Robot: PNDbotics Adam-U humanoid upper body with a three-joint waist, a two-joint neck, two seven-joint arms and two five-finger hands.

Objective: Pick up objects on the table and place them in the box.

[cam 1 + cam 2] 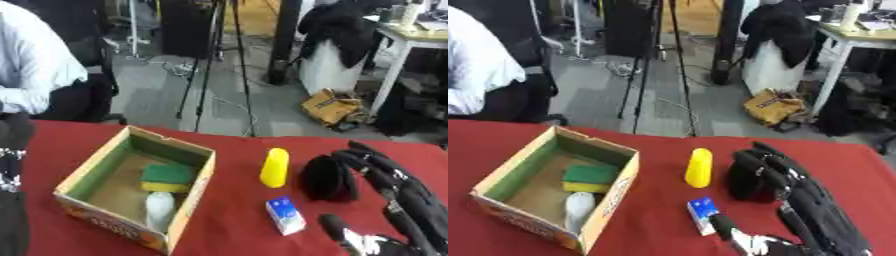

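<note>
An open cardboard box [80, 176] stands on the red table at the left. Inside it lie a green and yellow sponge [167, 178] and a white object [159, 209]. A yellow oblong object [275, 167] lies right of the box. In front of that is a small blue and white carton [285, 215]. Beside them sits a black rounded object [325, 178]. My right hand [385, 182] reaches in from the lower right and is open. Its fingers are in the air well above the table, and its thumb [335, 229] points toward the carton. A dark part of my left hand [9, 170] shows at the left edge.
The red table [236, 225] ends at a far edge just behind the box. Beyond it are a tripod [214, 65], a seated person at the far left, a brown bag [331, 106] on the floor and a white desk [411, 40].
</note>
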